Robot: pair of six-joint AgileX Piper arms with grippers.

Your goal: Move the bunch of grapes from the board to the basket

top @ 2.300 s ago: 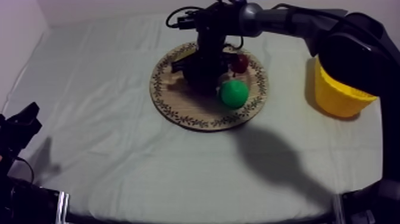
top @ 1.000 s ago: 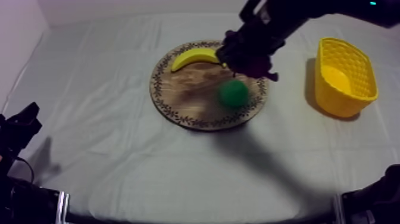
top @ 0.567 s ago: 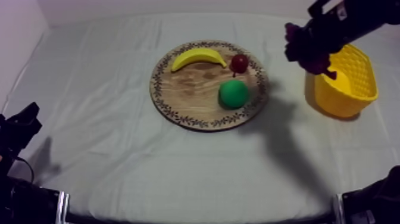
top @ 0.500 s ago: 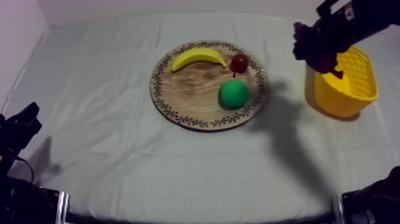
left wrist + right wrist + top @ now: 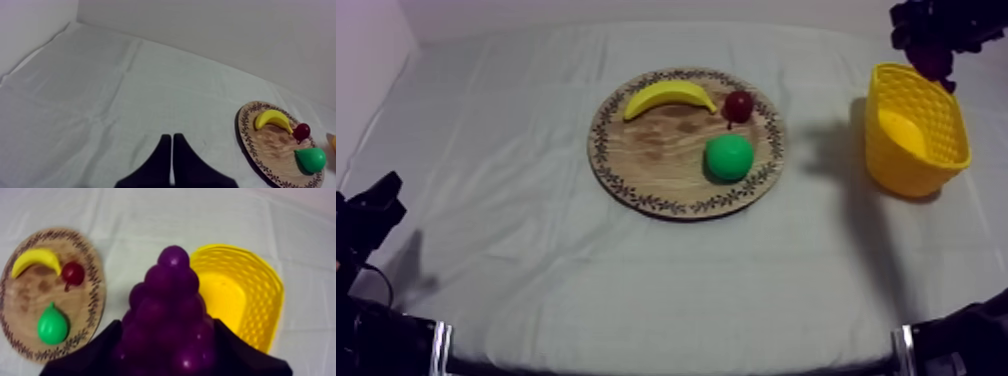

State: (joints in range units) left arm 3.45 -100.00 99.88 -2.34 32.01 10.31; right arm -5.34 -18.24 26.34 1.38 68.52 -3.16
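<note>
Holding the bunch of grapes [image 5: 169, 298] pinched in the right gripper [image 5: 167, 333], upper right corner of the top view, seemingly above the far rim of the yellow basket [image 5: 916, 165], not inside it. Resting the left gripper [image 5: 171, 160], pressed together on nothing, at lower left. With banana [image 5: 669, 97], pear [image 5: 729, 158] and small red fruit [image 5: 739, 105] lying on the wooden board [image 5: 656, 185] at centre.
</note>
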